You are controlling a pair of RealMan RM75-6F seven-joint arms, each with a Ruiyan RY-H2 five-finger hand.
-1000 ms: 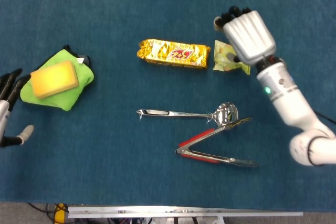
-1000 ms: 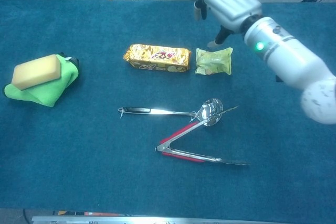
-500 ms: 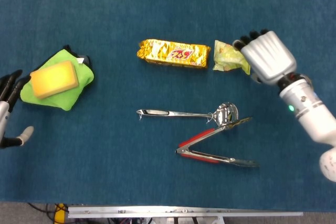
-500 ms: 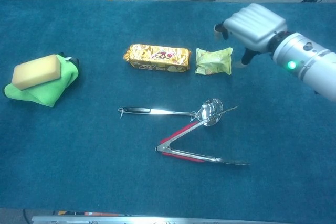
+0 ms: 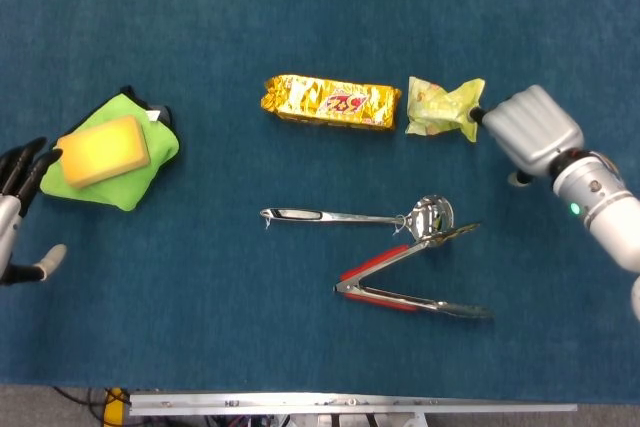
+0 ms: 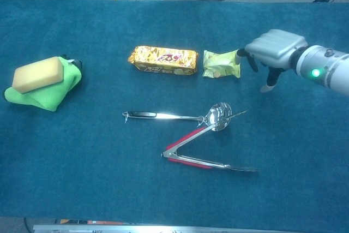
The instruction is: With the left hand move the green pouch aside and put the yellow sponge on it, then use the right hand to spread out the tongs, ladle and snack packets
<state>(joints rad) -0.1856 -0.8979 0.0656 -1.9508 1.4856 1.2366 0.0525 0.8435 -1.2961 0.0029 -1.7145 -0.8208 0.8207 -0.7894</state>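
At the bench's right side, your right hand (image 6: 272, 50) reached the right edge of the small yellow-green packet (image 6: 221, 64), which lay just beside the gold packet (image 6: 162, 59). A loose pinch could let it slip. The ladle (image 6: 185, 116) touched the tongs (image 6: 204, 148). The yellow sponge (image 6: 37, 73) sat on the green pouch (image 6: 46, 94); your left hand (image 5: 22, 212) rested spread nearby.

No legible text; gold snack packet (image 5: 331, 101) logo blurred.
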